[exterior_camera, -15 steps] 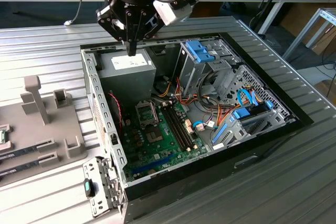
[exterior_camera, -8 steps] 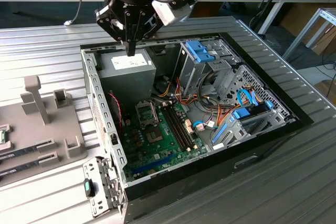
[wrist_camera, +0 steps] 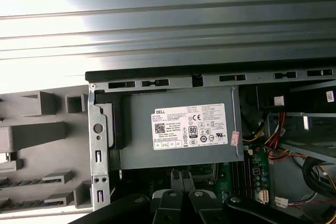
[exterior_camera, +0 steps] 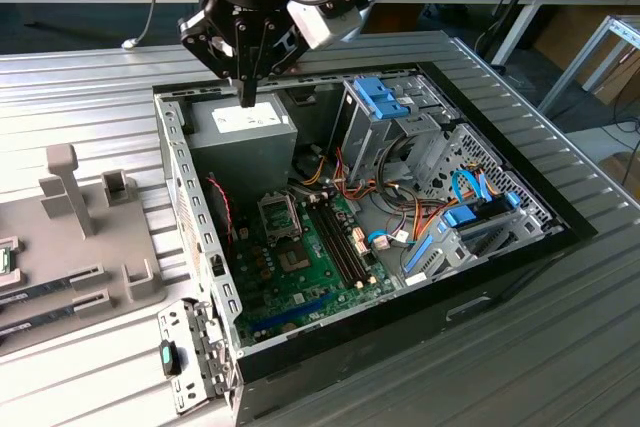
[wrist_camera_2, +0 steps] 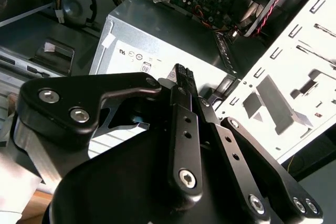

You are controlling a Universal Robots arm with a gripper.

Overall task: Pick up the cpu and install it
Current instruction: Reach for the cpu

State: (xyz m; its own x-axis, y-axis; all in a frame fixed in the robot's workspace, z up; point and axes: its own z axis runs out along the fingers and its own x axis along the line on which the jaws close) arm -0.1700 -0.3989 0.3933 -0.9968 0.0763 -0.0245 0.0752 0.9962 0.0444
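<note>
My gripper (exterior_camera: pixel 247 97) hangs over the grey power supply (exterior_camera: pixel 245 137) at the back of the open computer case (exterior_camera: pixel 190 217). Its two black fingers stand pressed together, and nothing shows between them in both wrist views, where the gripper (wrist_camera_2: pixel 181 71) (wrist_camera: pixel 181 178) points at the labelled power supply (wrist_camera: pixel 178 127). The cpu is partly in view, in the grey tray at the left edge of the exterior view. The silver socket frame (exterior_camera: pixel 280 215) lies on the green motherboard (exterior_camera: pixel 320 267), below and in front of the gripper in the exterior view.
A grey fixture tray (exterior_camera: pixel 90 237) with upright posts and slots lies on the exterior view's left of the case. Drive cages with blue clips (exterior_camera: pixel 385 102) and bundled cables (exterior_camera: pixel 400 227) fill the case's other side. The case stands on a ribbed metal table (exterior_camera: pixel 560 347).
</note>
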